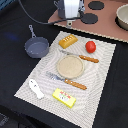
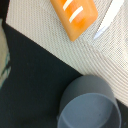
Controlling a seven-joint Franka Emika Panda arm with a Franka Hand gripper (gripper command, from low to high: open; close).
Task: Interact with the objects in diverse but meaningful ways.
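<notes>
Up at the far edge, my gripper [image 1: 69,19] hangs above the mat's [image 1: 35,75] far corner; I cannot tell how my jaws stand. Nearest below me lies the loaf [image 1: 68,41], orange-yellow with pale slashes across its top [image 2: 75,15]. Right of it sits the round red tomato [image 1: 90,46]. On the mat's near end lie the flat yellow butter [image 1: 64,98] and, to its left, the white fish [image 1: 35,88]. A grey pot [image 1: 37,48] sits left of the loaf.

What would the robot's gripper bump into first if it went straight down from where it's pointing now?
Probably the placemat or dark table between the bread loaf and grey pot. The gripper shows only blurrily, so the depth is a guess.
</notes>
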